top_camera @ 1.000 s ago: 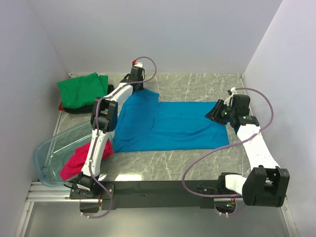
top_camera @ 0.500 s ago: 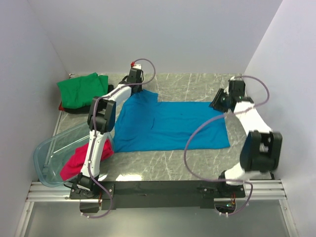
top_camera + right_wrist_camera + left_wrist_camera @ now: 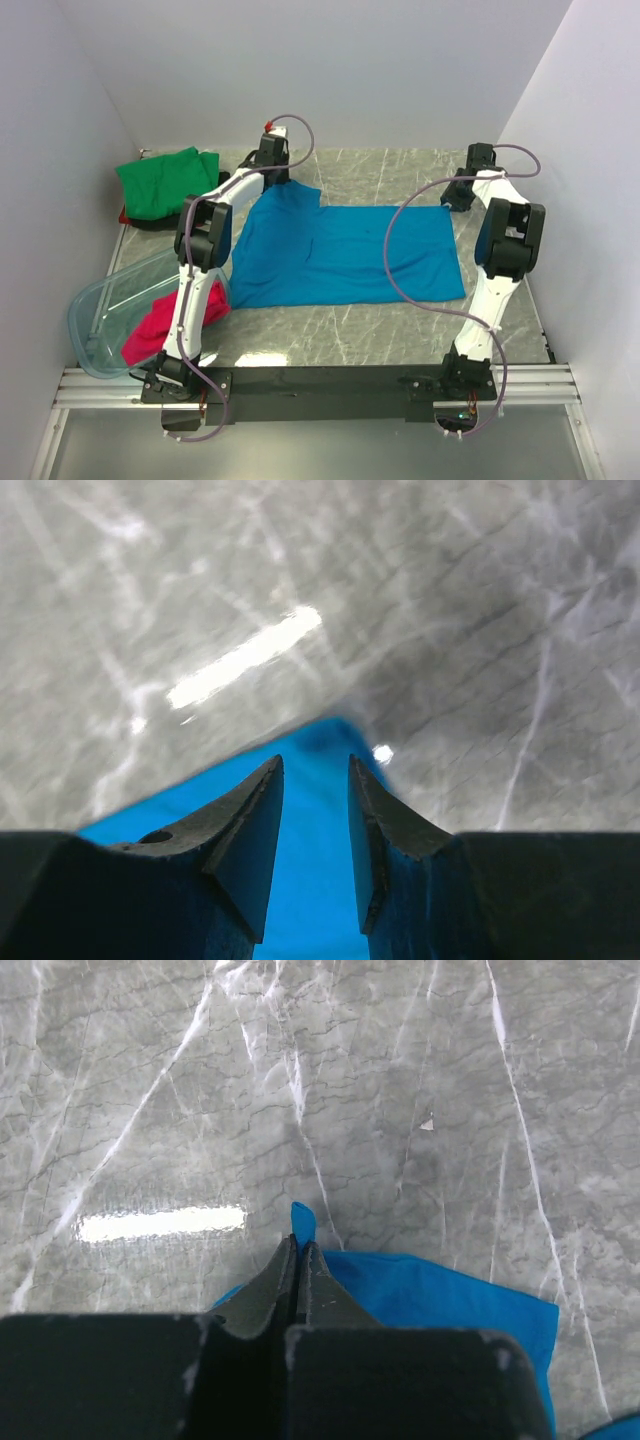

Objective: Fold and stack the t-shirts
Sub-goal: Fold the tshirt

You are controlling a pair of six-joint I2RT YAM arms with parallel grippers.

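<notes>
A bright blue t-shirt (image 3: 340,250) lies spread flat in the middle of the table. My left gripper (image 3: 299,1243) is shut on its far left corner, and a small tip of blue cloth (image 3: 303,1222) pokes out past the fingertips. My right gripper (image 3: 315,762) hovers open over the far right corner of the blue t-shirt (image 3: 310,880), with cloth showing between the fingers. A green t-shirt (image 3: 165,181) lies folded at the far left on top of a black one (image 3: 150,221). A magenta-red t-shirt (image 3: 160,325) hangs out of the bin.
A clear plastic bin (image 3: 105,320) lies tipped at the near left beside the left arm. White walls close in the table on three sides. The grey marble table top (image 3: 400,170) shows behind the blue shirt.
My left gripper has shut on the blue shirt's far left corner. The right arm has swung from the shirt's right edge to its far right corner, the elbow coming down.
</notes>
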